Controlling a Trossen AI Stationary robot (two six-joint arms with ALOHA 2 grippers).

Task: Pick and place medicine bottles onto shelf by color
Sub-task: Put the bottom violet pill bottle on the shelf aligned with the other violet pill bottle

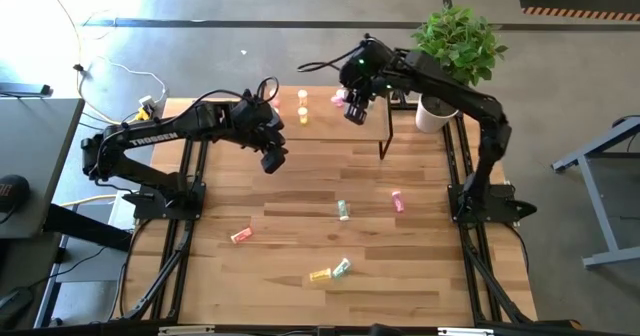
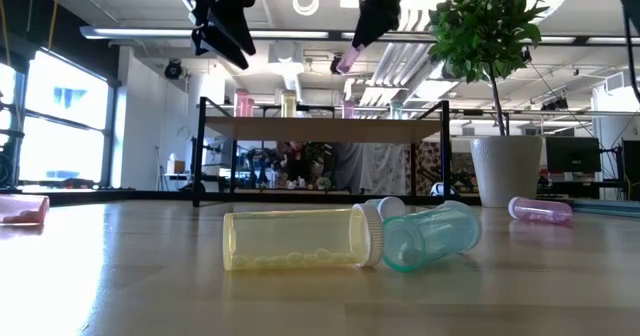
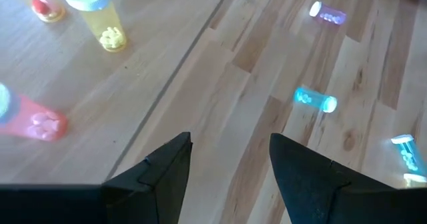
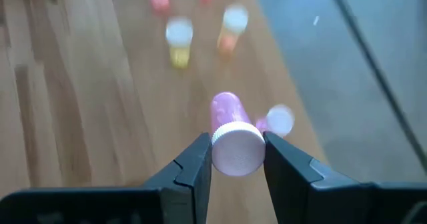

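Your right gripper (image 4: 235, 159) is clamped on a pink medicine bottle (image 4: 232, 136), both fingers pressed against its sides just behind the white cap, which faces the wrist camera. From above, that gripper (image 1: 355, 109) hangs over the far part of the shelf (image 1: 320, 116), and the low view shows the pink bottle (image 2: 345, 62) held in the air, tilted, well above the shelf board (image 2: 320, 128).

Under it, the right wrist view shows a second pink bottle (image 4: 275, 120) standing on the shelf, just beside the held one in the picture. Farther along stand a yellow bottle (image 4: 179, 43) and an orange one (image 4: 231, 28), with two reddish bottles beyond them, too blurred to tell more.

Your left gripper (image 3: 230, 167) is partly open and holds nothing. It hovers at the near edge of the shelf, on its left side (image 1: 272, 156).

On the table (image 1: 300, 216), five bottles lie on their sides, apart from the shelf: a green bottle (image 1: 344, 210) near the middle, a pink one (image 1: 398, 201) to its right, a red-orange one (image 1: 240, 235) toward the left. A yellow bottle (image 1: 320, 275) and a pale green bottle (image 1: 342, 267) lie touching, cap to base, at the near edge. A potted plant (image 1: 455, 46) stands at the far right corner.
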